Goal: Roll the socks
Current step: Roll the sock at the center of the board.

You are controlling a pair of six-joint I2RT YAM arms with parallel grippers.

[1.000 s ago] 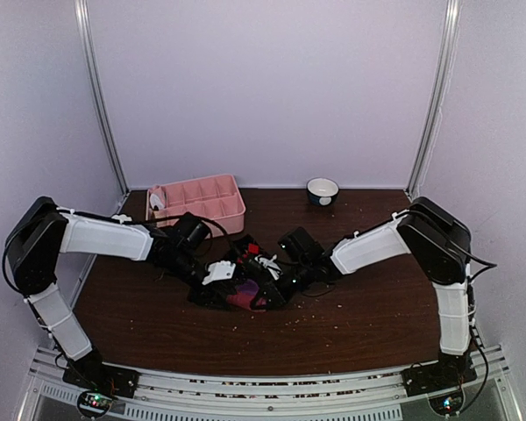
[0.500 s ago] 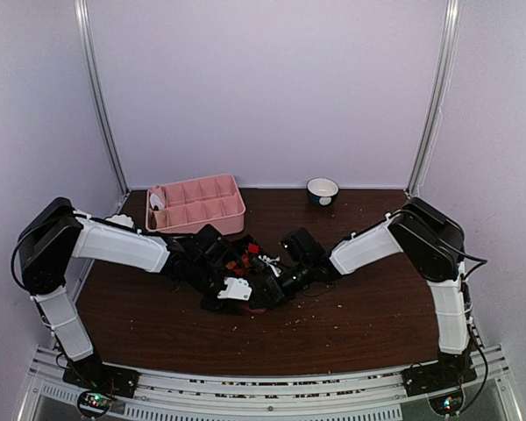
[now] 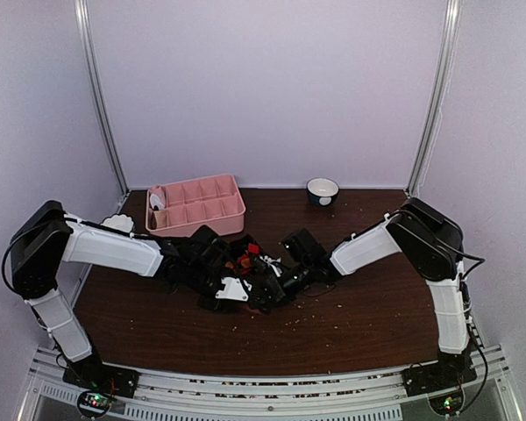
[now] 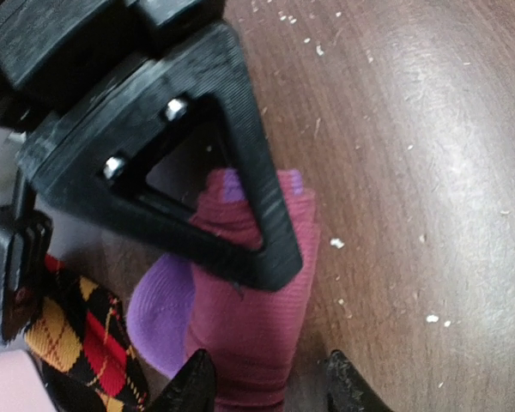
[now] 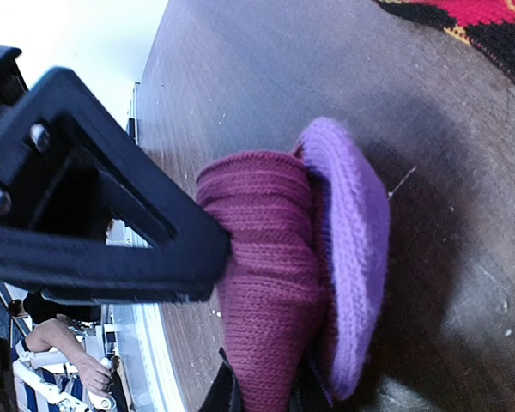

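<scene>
Where your arms meet at the middle of the table (image 3: 368, 320), the right gripper (image 5: 262, 395) pinches the bunched pink sock (image 5: 266, 257). Your left gripper (image 4: 270, 386) straddles the sock's end, half-wide, one finger clear. The argyle sock (image 4: 77, 335) lies just beside it. Farther back stand the tray (image 3: 195, 203) and the bowl (image 3: 323, 189).

Magenta sock (image 4: 257, 335) w/ purple end; black sock (image 4: 86, 343) w/ red-yellow argyle.

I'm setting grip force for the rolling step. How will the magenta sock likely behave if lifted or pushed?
Probably floppy: the magenta sock is soft ribbed knit, bunched where the right end effector pinches it. Likely light, and its loose folds may unroll if released. Pushed, it would probably bunch and drag on the table, not slide.
</scene>
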